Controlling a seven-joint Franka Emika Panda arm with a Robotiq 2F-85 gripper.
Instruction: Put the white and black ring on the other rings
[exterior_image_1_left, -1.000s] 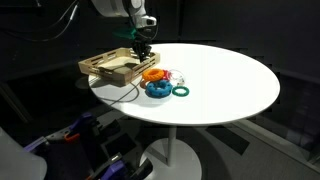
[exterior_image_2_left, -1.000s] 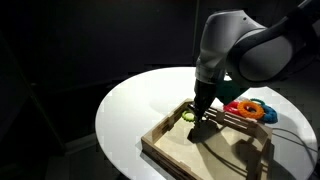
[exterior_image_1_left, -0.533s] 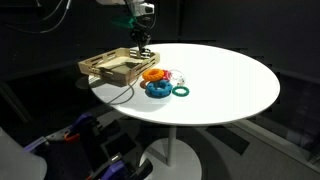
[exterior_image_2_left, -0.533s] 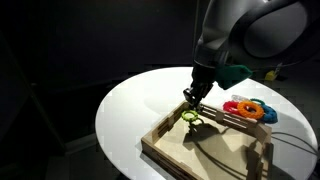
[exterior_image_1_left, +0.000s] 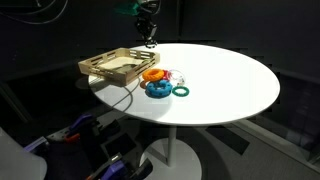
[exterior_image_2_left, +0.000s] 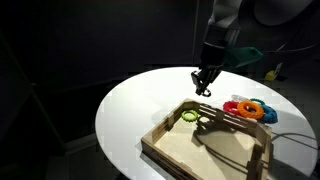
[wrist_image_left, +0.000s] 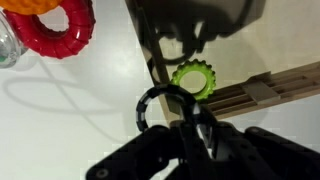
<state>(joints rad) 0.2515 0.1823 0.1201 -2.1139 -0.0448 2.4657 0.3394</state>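
- Clamping the white and black ring in the gripper, fingers closed onto its dark rim.
- Hanging clear above the table, over the far end of the wooden tray.
- Aiming, as a judgement, for the other rings, which are lying on the table beside the tray, below the claw and off toward the camera, well apart from it.
- Seeming to carry the ring roughly flat, so calling for a sideways shift and then a straight descent.
- Showing the grip itself most clearly in the wrist view, with a green toothed ring beneath and a red ring at the upper left.
- Giving height and gap only in both exterior views, the held ring being small but visible there.
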